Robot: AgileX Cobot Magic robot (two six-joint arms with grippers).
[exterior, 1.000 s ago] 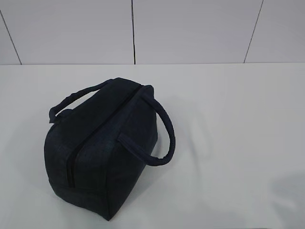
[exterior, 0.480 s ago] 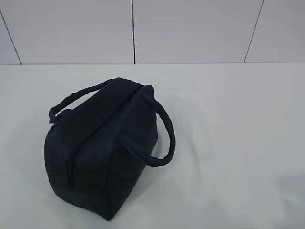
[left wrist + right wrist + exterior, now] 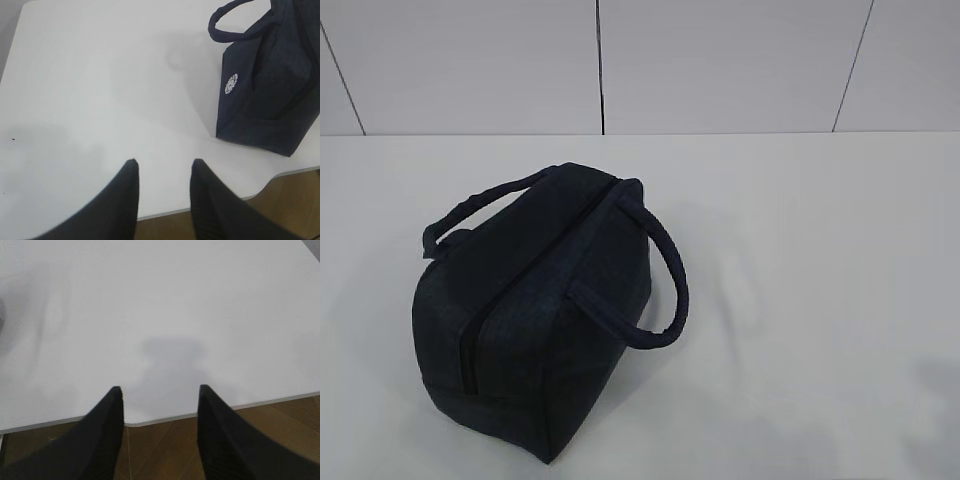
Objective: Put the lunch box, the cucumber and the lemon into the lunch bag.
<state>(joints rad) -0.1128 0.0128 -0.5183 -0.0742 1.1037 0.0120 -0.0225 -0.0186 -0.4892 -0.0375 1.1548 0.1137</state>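
The dark navy lunch bag (image 3: 535, 310) stands on the white table, left of centre in the exterior view, its top zipper run shut and its two loop handles drooping to either side. The left wrist view catches the bag (image 3: 270, 80) at upper right, white round logo facing the camera. My left gripper (image 3: 165, 165) hovers open over the table's near edge, well to the left of the bag, nothing between its fingers. My right gripper (image 3: 160, 390) also stands open and empty over the near edge. The lunch box, the cucumber and the lemon are out of view.
White table (image 3: 800, 300) with a wall of pale panels behind it. Brown wooden floor (image 3: 165, 450) shows beyond the table's near edge in both wrist views.
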